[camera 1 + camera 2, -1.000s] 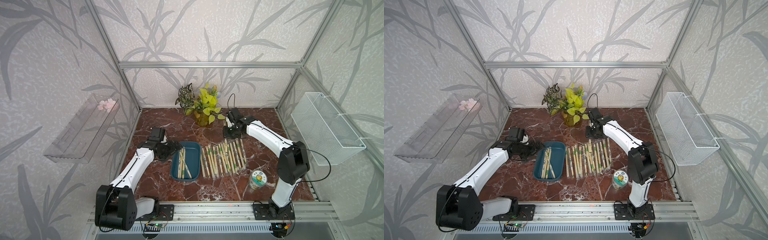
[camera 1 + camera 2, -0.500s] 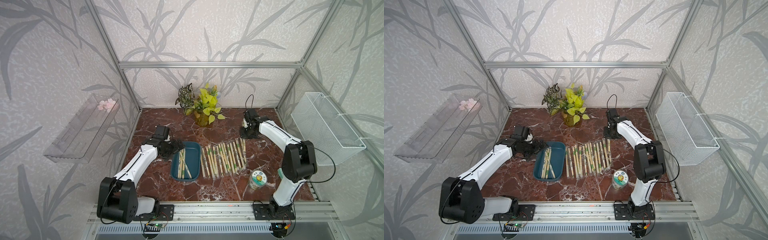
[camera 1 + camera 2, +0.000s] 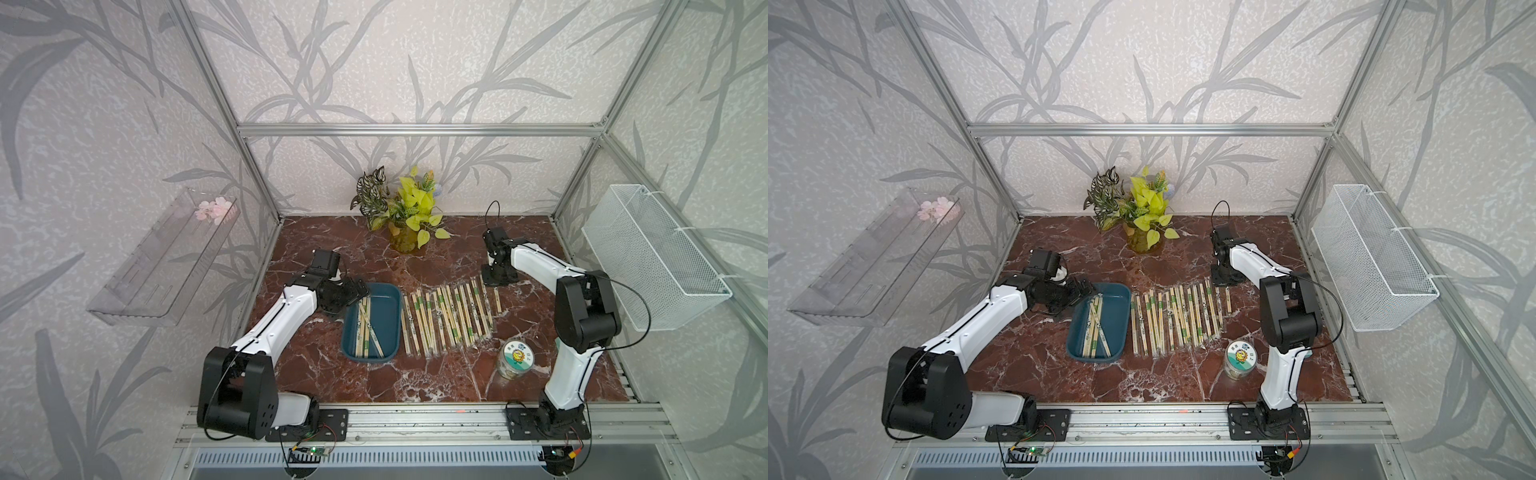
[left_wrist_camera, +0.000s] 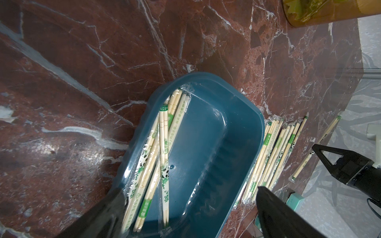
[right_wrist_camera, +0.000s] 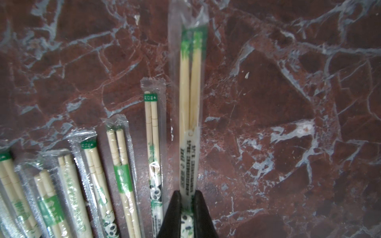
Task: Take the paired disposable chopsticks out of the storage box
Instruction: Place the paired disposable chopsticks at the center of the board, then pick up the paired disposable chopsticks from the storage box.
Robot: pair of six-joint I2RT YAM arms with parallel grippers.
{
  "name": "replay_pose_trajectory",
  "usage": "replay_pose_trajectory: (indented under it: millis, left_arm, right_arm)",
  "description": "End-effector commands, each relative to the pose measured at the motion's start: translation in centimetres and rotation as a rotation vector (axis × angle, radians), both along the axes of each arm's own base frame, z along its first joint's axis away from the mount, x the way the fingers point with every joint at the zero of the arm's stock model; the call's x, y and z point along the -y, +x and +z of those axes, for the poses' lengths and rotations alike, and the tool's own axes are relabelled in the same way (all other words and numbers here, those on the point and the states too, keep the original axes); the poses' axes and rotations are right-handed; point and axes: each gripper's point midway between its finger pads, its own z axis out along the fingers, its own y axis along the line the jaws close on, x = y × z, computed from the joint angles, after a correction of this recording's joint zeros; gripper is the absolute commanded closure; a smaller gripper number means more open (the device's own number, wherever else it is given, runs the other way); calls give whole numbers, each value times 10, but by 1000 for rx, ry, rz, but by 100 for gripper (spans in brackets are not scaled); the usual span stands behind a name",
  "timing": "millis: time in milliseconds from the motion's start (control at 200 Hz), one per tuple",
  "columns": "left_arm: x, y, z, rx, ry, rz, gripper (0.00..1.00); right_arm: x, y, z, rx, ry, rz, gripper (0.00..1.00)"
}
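Note:
The storage box (image 3: 386, 316) (image 3: 1116, 316) (image 4: 206, 144) is a dark teal tray on the red marble table. A few paired disposable chopsticks (image 3: 365, 328) (image 3: 1094, 328) (image 4: 164, 140) lie along its left side. My left gripper (image 3: 355, 293) (image 3: 1086, 289) (image 4: 188, 190) is open at the box's far left end, one finger outside the rim. Several more pairs (image 3: 446, 316) (image 3: 1177, 318) (image 5: 121, 177) lie in a row right of the box. My right gripper (image 3: 497, 278) (image 3: 1225, 279) (image 5: 187, 195) is shut on one sleeved pair (image 5: 190, 99) at the row's right end.
A potted plant (image 3: 409, 220) stands at the back middle. A lidded jar (image 3: 515, 359) sits front right, near the right arm's base. A white wire basket (image 3: 652, 257) hangs on the right wall. A clear shelf (image 3: 166, 257) hangs on the left wall.
My left gripper has stayed at the box's far left end. My right gripper has swung right along the row's far side, then come down at its right end.

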Motion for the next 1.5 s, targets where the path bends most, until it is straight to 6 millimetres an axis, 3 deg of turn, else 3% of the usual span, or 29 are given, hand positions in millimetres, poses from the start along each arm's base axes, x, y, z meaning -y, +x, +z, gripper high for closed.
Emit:
replay_pose_trajectory:
  millis: [0,230,425,670,825,955,1165,1230,1265,1495]
  left_arm:
    - [2,8,10,30,5,-11,0]
    - [1,7,8,21,11,-16,0]
    - [0,7,8,19,15,-18,0]
    - [-2,5,8,14,29,-13,0]
    - [-6,2,7,8,47,-7,0]
    - [-11,-2,6,-2,66,3,0]
    - [-26,-15,1,-23,104,52,0]
    - [-32,-20,-1,-33,107,75,0]
    - [-36,-23,-3,-40,106,89,0]
    - [-60,-39,-11,-73,58,174,0]
  right_arm:
    - [7,-8,-15,-49,-32,-3,98]
    - [5,-12,-25,-69,-18,-14,89]
    - [3,-13,-20,-62,0,-30,70]
    - [-11,-8,11,9,100,-67,66]
    - [-30,-6,40,71,198,-69,66]
    - [-60,-8,66,118,274,-32,65]
    - [-134,-30,94,143,370,102,65]
    - [-161,-41,98,138,399,151,65]
    - [-175,-49,111,160,430,180,64]
    - [-251,-97,124,135,513,340,63]
